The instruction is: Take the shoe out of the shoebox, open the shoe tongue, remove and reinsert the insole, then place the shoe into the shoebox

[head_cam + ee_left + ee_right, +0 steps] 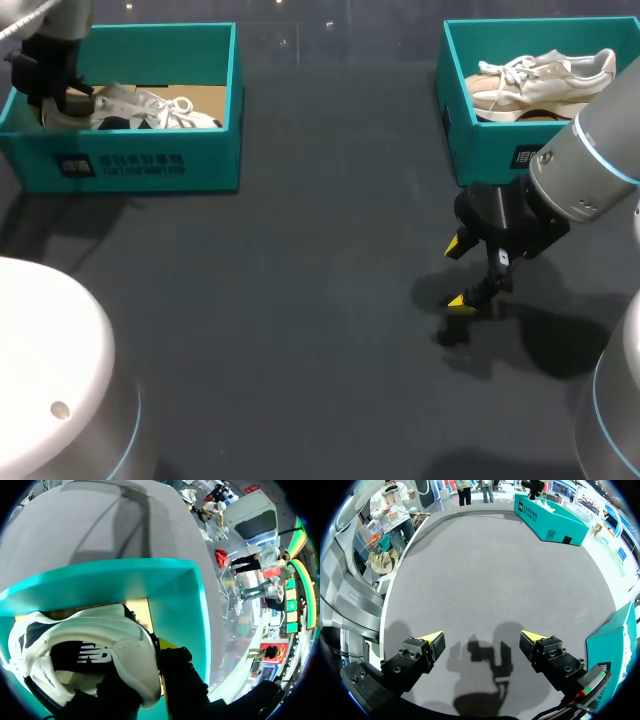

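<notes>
Two teal shoeboxes sit well apart on the dark counter (320, 250). The upper-left shoebox (140, 165) holds a white shoe (150, 110) with black panels and white laces. The left end effector (63, 103) reaches into it, clenched on the shoe's heel. The upper-right shoebox (480, 150) holds a beige shoe (540, 85). At middle right, the right end effector (455, 272) hangs released over bare counter.

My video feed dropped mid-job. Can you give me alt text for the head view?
The left gripper sits at the heel end of a white shoe inside the left teal shoebox. The right gripper hangs open above the dark table, in front of the right teal shoebox, which holds a beige shoe.
</notes>
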